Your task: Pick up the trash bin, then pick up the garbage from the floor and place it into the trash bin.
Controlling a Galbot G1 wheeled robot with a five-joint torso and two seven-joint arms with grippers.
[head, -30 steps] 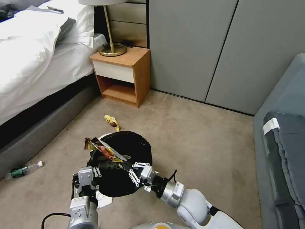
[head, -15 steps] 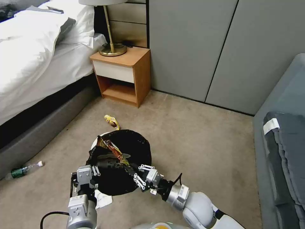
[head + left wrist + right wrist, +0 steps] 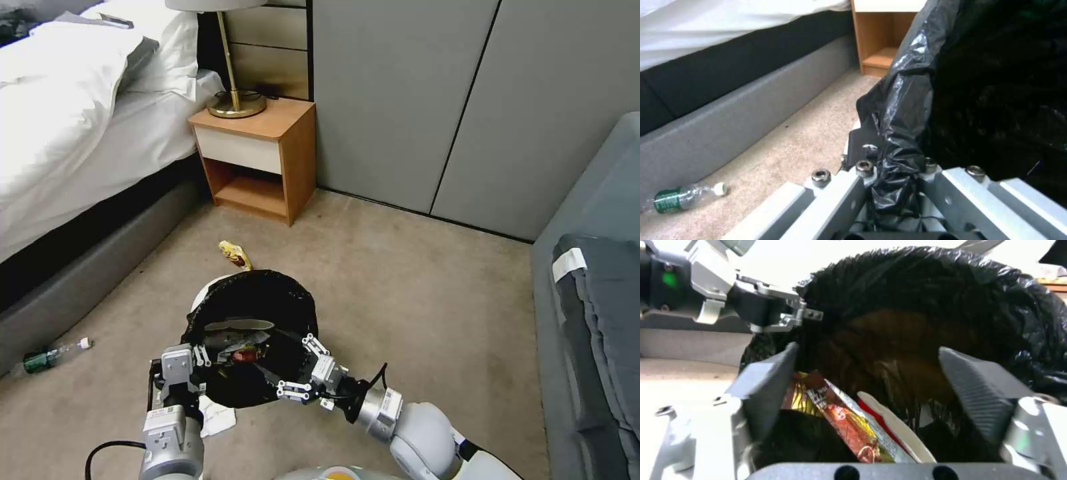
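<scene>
The trash bin (image 3: 220,288) is white with a black bag liner (image 3: 267,300) and hangs low over the carpet. My left gripper (image 3: 192,361) is shut on its left rim, pinching the liner (image 3: 896,186) between its fingers (image 3: 849,186). My right gripper (image 3: 297,365) stands open at the bin's near right rim, its jaws wide apart with nothing between them. A red-and-brown wrapper (image 3: 842,418) and a white scrap lie inside the bin (image 3: 907,306). On the floor remain a yellow snack wrapper (image 3: 235,255), a green-labelled bottle (image 3: 48,357) and a white paper scrap (image 3: 217,418).
A bed (image 3: 73,120) with a grey base runs along the left. A wooden nightstand (image 3: 257,157) with a lamp stands at the back, grey wardrobe doors (image 3: 433,100) behind it. A grey sofa (image 3: 593,320) fills the right. Open carpet lies between bin and sofa.
The red-and-brown wrapper that stuck out over the bin's rim has dropped down inside the liner. My right gripper has drawn back a little toward me and stands open.
</scene>
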